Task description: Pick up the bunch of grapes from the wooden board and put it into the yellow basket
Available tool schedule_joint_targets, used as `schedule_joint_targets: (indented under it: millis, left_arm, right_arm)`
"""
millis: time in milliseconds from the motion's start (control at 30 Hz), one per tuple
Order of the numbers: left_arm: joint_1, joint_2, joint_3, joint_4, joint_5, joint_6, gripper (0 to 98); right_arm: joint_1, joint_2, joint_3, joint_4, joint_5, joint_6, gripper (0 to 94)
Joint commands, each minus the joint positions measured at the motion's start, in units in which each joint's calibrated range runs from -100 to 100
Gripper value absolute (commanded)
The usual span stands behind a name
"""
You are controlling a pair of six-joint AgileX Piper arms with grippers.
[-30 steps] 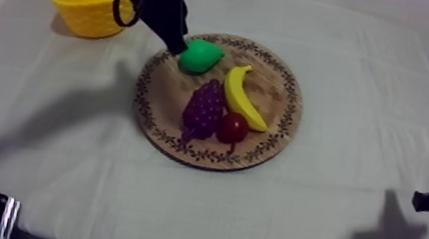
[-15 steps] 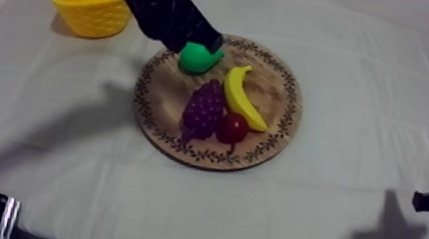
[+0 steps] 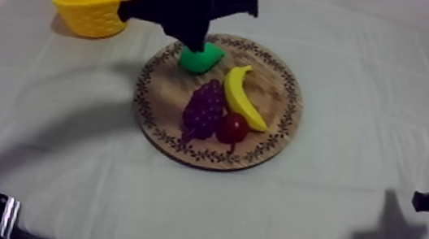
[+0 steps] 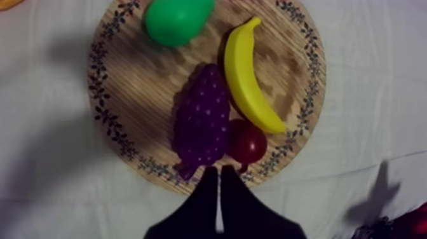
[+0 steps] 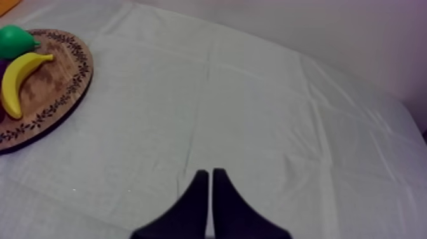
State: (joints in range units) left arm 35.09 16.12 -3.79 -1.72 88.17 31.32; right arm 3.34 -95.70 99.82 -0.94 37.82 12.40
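One wooden board (image 3: 157,97), one bunch of grapes (image 3: 204,110), one banana (image 3: 242,97), one basket (image 3: 89,12)

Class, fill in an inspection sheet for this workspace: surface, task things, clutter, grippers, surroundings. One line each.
Surface: grey-white cloth with creases, covering the table.
Task things: bunch of grapes lies on the wooden board, not yet gripped; yellow basket stands at the far left, apart from the board.
Clutter: banana, pear and small red fruit share the board with the grapes.
Grippers: left gripper shut on nothing, above the board; right gripper shut on nothing, over bare cloth beside the board.
Surroundings: plain pale wall behind the table.
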Motion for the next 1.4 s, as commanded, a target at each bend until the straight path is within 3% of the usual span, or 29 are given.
schedule_joint_targets:
  millis: [0, 133, 367, 733, 900, 1367]
  left_arm:
    - [-0.01, 0.17, 0.86, 0.24, -1.27, -0.26, 0.2]
    - [-0.29, 0.4, 3.37, 0.63, -4.14, -0.56, 4.0]
    - [-1.9, 0.42, 8.67, 2.13, -9.63, -1.99, 37.5]
    - [-2.59, 0.8, 10.66, 2.14, -13.87, -3.44, 83.1]
    - [-2.26, 0.82, 11.9, 2.3, -14.92, -2.9, 87.5]
    - [-1.02, 4.73, 14.76, 3.04, -18.51, -1.85, 87.2]
  right_arm:
    - [0.02, 0.03, -0.04, -0.02, 0.0, -0.02, 0.3]
    - [0.02, 0.03, -0.04, -0.02, 0.0, -0.02, 0.3]
    - [0.02, 0.03, -0.04, -0.02, 0.0, -0.02, 0.3]
    - [0.02, 0.03, -0.04, -0.02, 0.0, -0.02, 0.3]
    - [0.02, 0.03, -0.04, -0.02, 0.0, -0.02, 0.3]
    - [0.02, 0.03, -0.04, -0.02, 0.0, -0.02, 0.3]
